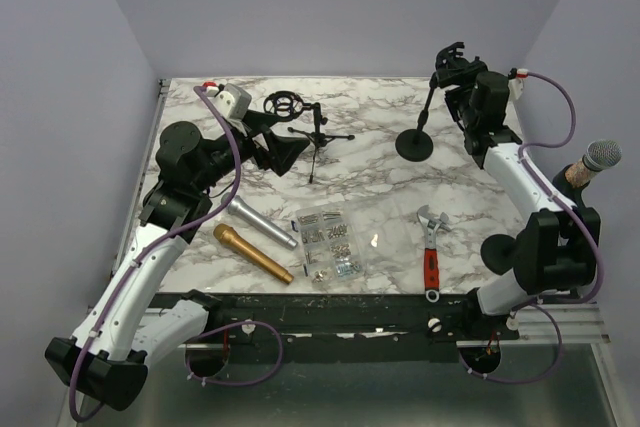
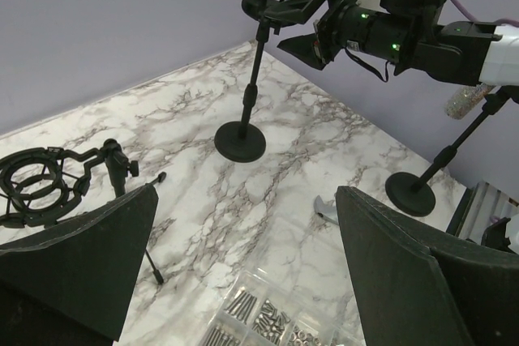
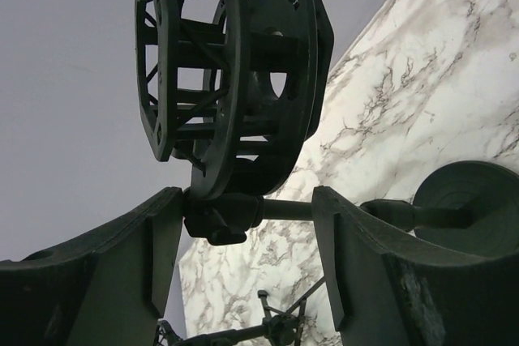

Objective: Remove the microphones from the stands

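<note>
While the left tool (image 1: 280, 145) hangs above the white marble-patterned surface (image 1: 380, 187) with its fingers spread wide, the right tool (image 3: 247, 198) sits at the far right of the surface. It is up at the top of a black stand with a round disc base (image 1: 415, 145).

Seen from the right wrist, its two fingers stand apart on either side of the stand's black swivel joint (image 3: 219, 218), just under a black cage-like clip (image 3: 231, 79). The finger at the left of that view looks to touch the joint. On the other side a gap shows where the stem crosses toward the base, so this tool is open and clamps nothing.

The microphone with a silver mesh head and brownish handle (image 1: 598, 155) is to the right of the right arm, well apart from both tools. It is held tilted on a second black stand (image 2: 454, 147), whose disc foot rests near the surface's right edge.

Lying flat toward the near left are a plain silver microphone (image 1: 262, 222) and a gold microphone (image 1: 252, 252), side by side. Just right of them is a clear plastic box of screws (image 1: 330, 242), and further right a red-handled adjustable wrench (image 1: 432, 247). A small black tripod stand (image 1: 318, 137) stands just beyond the left tool.
</note>
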You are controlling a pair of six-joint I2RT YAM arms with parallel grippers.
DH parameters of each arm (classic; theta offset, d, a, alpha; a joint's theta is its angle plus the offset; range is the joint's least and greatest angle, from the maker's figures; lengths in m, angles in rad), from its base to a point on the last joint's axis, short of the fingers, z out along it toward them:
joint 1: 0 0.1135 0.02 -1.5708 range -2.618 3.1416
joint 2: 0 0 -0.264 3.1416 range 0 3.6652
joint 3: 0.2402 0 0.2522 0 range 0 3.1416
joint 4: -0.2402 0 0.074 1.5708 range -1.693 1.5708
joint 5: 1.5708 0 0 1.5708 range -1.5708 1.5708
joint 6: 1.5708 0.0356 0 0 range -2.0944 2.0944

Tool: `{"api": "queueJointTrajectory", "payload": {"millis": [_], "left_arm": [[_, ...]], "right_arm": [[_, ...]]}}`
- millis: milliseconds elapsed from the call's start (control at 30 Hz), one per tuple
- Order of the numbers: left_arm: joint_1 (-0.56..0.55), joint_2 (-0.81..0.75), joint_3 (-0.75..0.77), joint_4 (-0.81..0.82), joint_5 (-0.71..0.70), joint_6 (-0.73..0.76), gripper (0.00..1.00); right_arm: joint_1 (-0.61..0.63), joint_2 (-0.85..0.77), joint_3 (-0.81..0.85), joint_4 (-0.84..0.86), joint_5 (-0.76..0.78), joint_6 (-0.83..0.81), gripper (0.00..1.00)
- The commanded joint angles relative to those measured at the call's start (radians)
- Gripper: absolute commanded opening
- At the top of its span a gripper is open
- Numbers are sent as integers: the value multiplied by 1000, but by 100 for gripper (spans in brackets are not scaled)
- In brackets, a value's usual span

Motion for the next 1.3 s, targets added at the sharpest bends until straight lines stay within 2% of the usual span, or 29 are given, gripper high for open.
{"api": "queueJointTrajectory", "payload": {"millis": [0, 400, 1000, 1267], "left_arm": [[-3, 6, -7, 25, -1, -4, 96], [-2, 10, -10, 25, 2, -13, 96], [-2, 29, -12, 26, 5, -21, 95], [-3, 35, -13, 25, 6, -24, 96]], "right_arm": [[1, 22, -69, 1, 16, 4, 68], [1, 50, -201, 40, -10, -14, 64], [3, 141, -342, 58, -2, -93, 64], [2, 162, -342, 62, 3, -142, 66]]}}
